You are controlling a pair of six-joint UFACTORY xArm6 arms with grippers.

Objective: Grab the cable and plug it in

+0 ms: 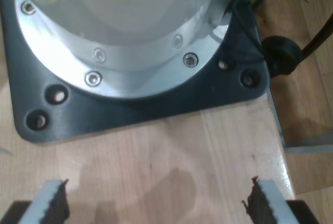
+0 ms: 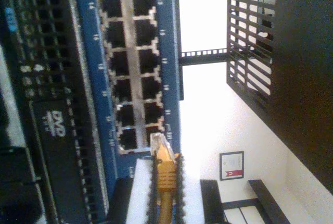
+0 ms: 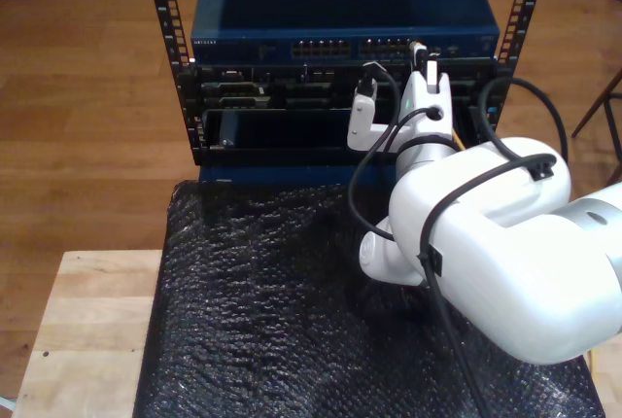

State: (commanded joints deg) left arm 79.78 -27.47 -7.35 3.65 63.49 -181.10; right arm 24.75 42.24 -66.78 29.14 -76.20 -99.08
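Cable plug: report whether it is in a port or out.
Out. The clear plug on the cable, held in my second gripper, sits just short of the switch ports, not inserted.

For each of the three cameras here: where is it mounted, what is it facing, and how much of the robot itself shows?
First wrist view: rides my first gripper, facing a black base plate on a wooden table; both fingertips show, jaws wide apart.
Second wrist view: rides my second gripper, facing the blue switch and its ports; the fingers clamp the cable.
Exterior view: high above, facing the rack; a white arm reaches in.
Shared: the second wrist and exterior views both show the switch and second gripper.
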